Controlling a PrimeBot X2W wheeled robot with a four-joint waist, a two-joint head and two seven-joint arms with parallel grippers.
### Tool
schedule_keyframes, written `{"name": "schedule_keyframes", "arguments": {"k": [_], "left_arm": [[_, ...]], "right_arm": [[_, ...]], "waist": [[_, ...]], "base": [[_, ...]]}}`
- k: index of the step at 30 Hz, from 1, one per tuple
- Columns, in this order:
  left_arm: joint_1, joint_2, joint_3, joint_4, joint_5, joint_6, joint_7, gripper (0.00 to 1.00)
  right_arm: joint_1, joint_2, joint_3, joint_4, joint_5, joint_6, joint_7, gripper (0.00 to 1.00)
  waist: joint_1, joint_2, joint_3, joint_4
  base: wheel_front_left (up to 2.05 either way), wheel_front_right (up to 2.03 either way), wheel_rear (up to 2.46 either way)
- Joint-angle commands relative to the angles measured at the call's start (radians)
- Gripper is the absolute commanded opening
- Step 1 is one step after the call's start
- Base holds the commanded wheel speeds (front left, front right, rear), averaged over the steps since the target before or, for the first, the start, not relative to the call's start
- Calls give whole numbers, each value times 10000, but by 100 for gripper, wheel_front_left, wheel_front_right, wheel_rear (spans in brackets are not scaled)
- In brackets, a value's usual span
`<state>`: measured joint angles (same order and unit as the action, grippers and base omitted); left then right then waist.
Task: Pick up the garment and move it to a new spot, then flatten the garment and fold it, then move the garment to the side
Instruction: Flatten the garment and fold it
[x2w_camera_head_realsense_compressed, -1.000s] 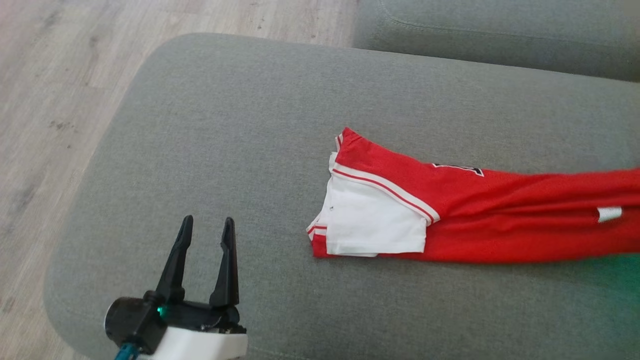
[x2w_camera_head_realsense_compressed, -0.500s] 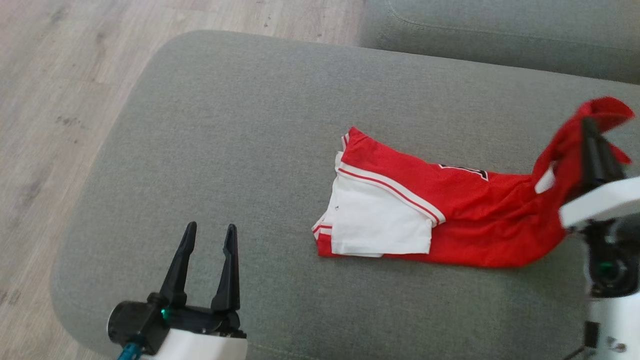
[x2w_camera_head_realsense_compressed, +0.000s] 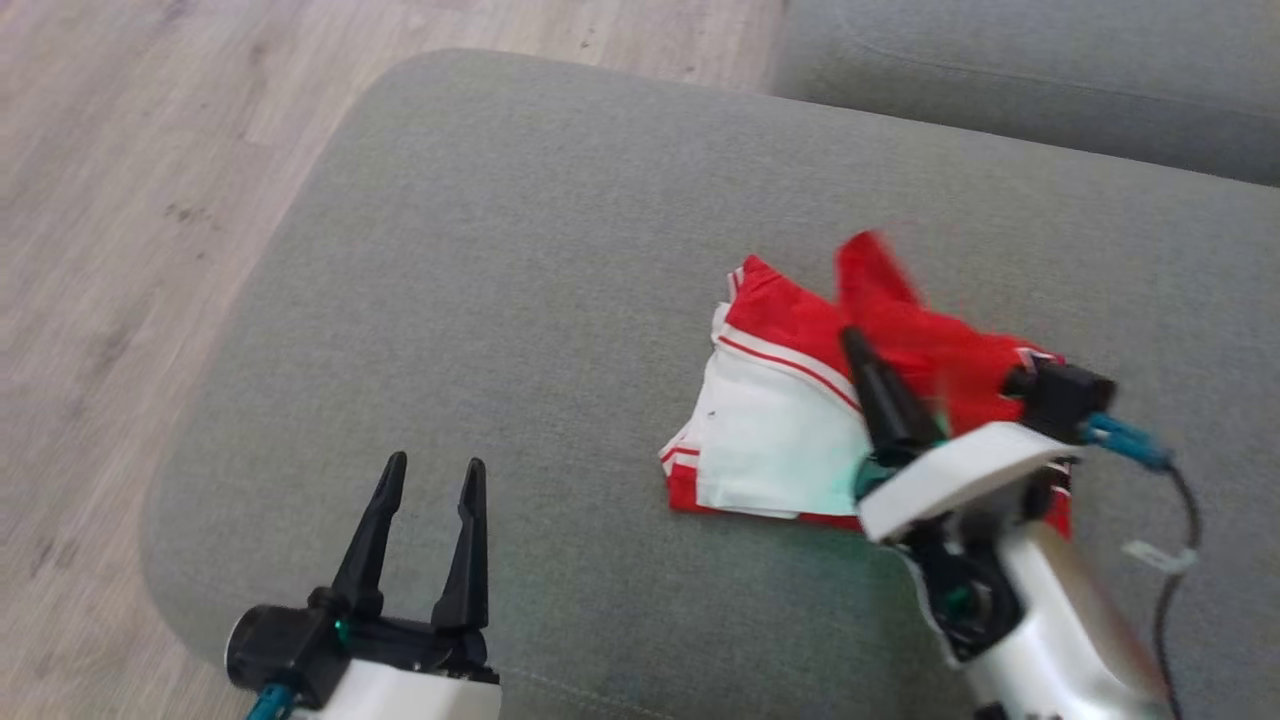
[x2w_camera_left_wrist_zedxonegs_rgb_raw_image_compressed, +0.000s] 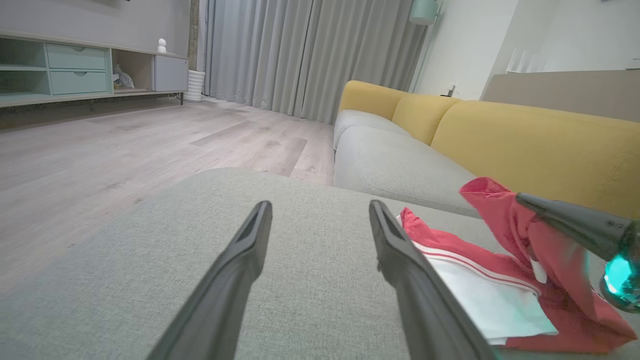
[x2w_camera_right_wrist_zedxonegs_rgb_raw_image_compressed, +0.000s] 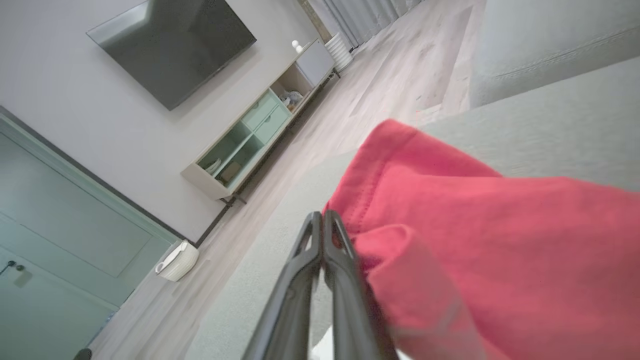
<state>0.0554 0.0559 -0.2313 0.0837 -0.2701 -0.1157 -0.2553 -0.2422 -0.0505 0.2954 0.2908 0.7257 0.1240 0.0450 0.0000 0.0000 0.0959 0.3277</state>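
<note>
Well, the right tool has its two dark fingers pressed tight together, with a red fold of the shirt caught at them and held up off the seat. Seen from that tool's own wrist, its closed tips sit against a hemmed red edge, and the rest of the red cloth bulges just to their right. The lifted fold rises a little past the fingertips; in the head view it is blurred. Below and ahead of this tool lies the rest of the shirt, a white panel edged with red stripes on top of a red layer, flat on the grey cushion. More red cloth is bunched under the tool's white wrist.

The left tool hangs apart from all this, its fingers spread wide and holding nothing, low over the near part of the same cushion. From its wrist, the spread tips point across the bare grey seat, and the shirt lies off to their right, with the right tool's dark finger reaching in above it.

Further out from the tools are a second grey cushion and a yellow backrest. Pale wooden floor lies beyond the cushion's left edge.
</note>
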Motion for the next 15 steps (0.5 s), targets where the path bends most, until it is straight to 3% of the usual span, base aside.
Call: {"name": "schedule_keyframes", "arguments": {"k": [1, 11, 12, 15], "left_arm": [[-466, -55, 225, -266, 100, -42, -64, 100], [-567, -56, 97, -81, 109, -90, -65, 100], [-563, -56, 100, -75, 106, -93, -65, 100], [-524, -56, 136, -60, 89, -99, -65, 100]], "right_arm": [[-777, 1, 460, -118, 240, 67, -296, 0], [-2554, 2, 3276, 2728, 2488, 67, -2076, 0], [-2662, 2, 3503, 2937, 2734, 67, -2201, 97], [-2958, 2, 4038, 3275, 3538, 67, -2660, 100]], "waist": [[0, 0, 39, 126], [0, 0, 35, 638], [0, 0, 33, 644], [0, 0, -16, 584]], "base": [[0, 0, 0], [0, 0, 0], [0, 0, 0], [0, 0, 0]]}}
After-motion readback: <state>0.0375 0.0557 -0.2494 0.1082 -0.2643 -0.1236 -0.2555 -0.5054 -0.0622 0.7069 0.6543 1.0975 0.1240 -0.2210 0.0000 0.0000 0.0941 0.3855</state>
